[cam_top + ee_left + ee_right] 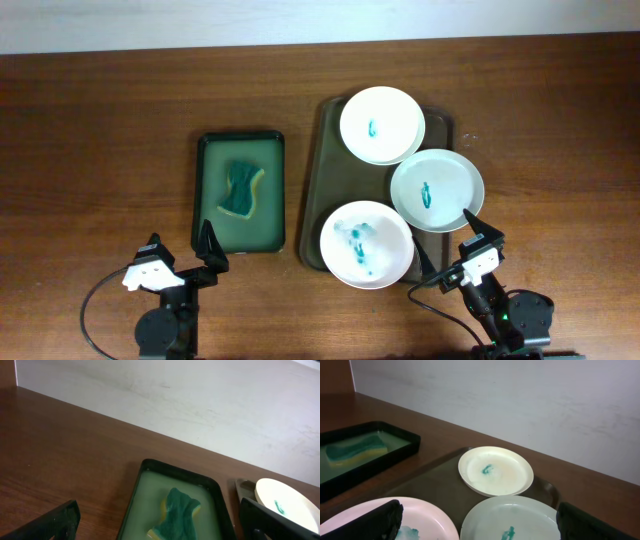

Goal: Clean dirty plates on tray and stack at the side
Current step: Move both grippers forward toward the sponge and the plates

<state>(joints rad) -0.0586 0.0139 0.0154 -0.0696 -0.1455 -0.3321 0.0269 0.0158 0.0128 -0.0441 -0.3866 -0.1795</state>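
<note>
Nearest the arm bases, the left end effector [181,244] hangs over bare bench [90,150] with its fingers spread wide and nothing between them, just short of the near rim of the small dark green tray [200,190]; the right end effector [449,240] is likewise spread and empty, set between the pink plate [366,244] and the pale green plate [437,190]; the pink plate, the closest of the three, carries broad teal smears and reaches past the near rim of the brown tray [325,140]; the pale green plate lies just beyond it to the right, one teal mark at its middle, overhanging the tray's right rim; a green and yellow sponge [240,188] lies in shallow liquid in the small tray; farthest stands the cream plate [381,124], also marked teal, reaching past the far rim of the brown tray.
</note>
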